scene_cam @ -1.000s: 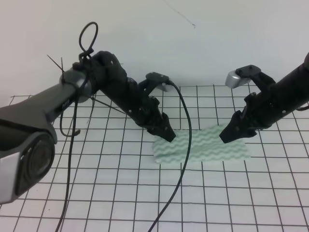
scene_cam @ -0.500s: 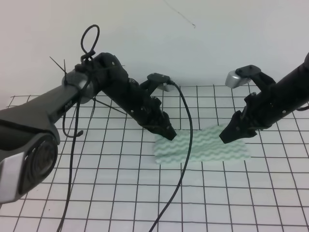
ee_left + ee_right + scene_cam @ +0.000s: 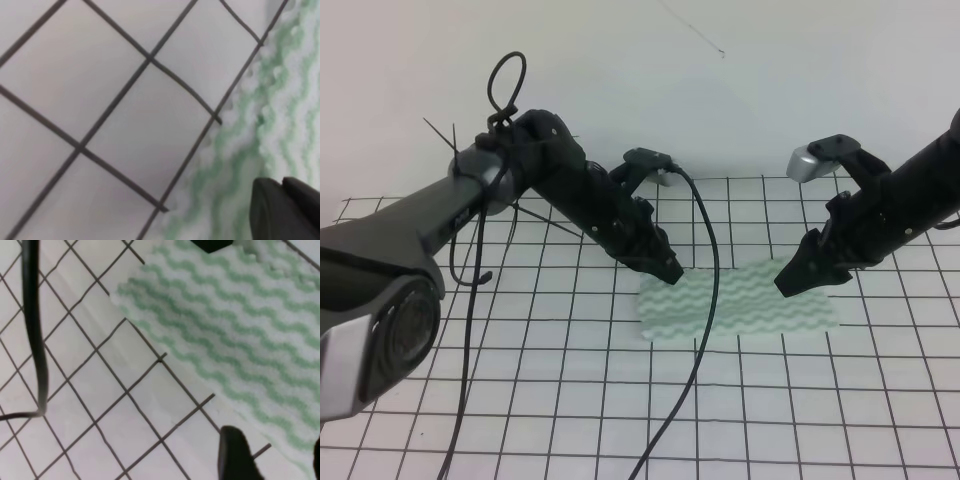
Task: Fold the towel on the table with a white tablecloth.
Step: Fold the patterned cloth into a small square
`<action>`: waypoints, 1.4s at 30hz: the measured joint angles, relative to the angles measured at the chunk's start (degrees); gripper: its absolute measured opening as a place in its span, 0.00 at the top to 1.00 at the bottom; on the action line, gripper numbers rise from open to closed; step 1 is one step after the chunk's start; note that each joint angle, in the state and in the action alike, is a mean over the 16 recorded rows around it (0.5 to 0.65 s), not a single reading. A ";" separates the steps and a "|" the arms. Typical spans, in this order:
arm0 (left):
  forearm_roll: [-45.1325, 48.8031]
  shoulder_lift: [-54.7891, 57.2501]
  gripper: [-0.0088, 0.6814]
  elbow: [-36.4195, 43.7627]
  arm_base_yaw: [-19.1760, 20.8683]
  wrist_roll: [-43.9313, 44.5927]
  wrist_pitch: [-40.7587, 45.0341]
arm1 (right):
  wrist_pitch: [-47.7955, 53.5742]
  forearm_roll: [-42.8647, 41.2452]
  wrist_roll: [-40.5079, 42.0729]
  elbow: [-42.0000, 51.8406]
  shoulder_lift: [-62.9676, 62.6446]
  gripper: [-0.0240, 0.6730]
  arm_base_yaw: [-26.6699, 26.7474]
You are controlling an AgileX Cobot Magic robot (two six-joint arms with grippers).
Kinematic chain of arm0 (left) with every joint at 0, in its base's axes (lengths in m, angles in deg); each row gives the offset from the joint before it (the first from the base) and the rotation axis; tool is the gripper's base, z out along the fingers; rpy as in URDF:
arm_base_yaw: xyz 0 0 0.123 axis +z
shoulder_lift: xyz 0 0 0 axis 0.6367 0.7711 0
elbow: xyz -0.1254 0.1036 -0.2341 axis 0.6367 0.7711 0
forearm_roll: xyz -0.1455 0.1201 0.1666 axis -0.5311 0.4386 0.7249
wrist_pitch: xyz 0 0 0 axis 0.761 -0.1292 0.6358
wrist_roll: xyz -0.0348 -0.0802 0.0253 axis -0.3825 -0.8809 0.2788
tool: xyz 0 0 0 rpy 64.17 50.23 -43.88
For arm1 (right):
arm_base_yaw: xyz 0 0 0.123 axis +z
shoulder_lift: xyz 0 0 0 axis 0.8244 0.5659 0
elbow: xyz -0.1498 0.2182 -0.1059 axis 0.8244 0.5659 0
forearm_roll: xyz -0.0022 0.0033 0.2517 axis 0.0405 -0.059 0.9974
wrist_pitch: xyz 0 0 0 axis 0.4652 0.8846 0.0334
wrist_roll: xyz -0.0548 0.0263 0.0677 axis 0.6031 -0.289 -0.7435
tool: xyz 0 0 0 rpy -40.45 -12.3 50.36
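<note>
The towel (image 3: 750, 300), pale green and white with wavy stripes, lies flat on the white tablecloth (image 3: 570, 380) with its black grid, which covers the table. My left gripper (image 3: 667, 270) hovers at the towel's far left corner; in the left wrist view its fingers (image 3: 287, 210) are pressed together over the towel's edge (image 3: 240, 150), with no cloth seen between them. My right gripper (image 3: 796, 281) sits over the towel's right part. In the right wrist view the right gripper (image 3: 275, 460) is open, just off the towel's near edge (image 3: 235, 335).
A black cable (image 3: 705, 300) hangs from the left arm across the towel's left part and down to the front edge; it also shows in the right wrist view as the cable (image 3: 32, 325). A plain white wall (image 3: 720, 90) stands behind the table.
The left gripper has shifted slightly up and back at the towel's far left corner. The right arm and the towel have not moved.
</note>
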 joint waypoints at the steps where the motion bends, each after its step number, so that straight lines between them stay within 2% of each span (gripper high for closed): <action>1: 0.01 0.03 0.99 -0.29 0.00 0.01 -0.17 | -0.01 0.00 0.00 0.00 0.00 0.48 0.00; 13: 1.48 1.57 0.99 -3.48 0.00 0.09 -1.79 | 0.26 0.07 0.00 0.00 0.00 0.48 0.00; 32: 1.40 2.82 0.98 -3.70 0.00 2.18 -3.18 | -1.27 -0.33 -1.95 0.01 -0.05 0.48 0.00; 37: 0.58 2.82 0.94 -3.70 0.00 2.81 -2.74 | -5.01 -2.17 -6.05 0.01 -0.05 0.48 0.00; 42: 0.08 2.77 0.82 -3.69 0.00 2.89 -2.31 | -9.60 -4.33 -11.60 0.01 0.22 0.48 -0.08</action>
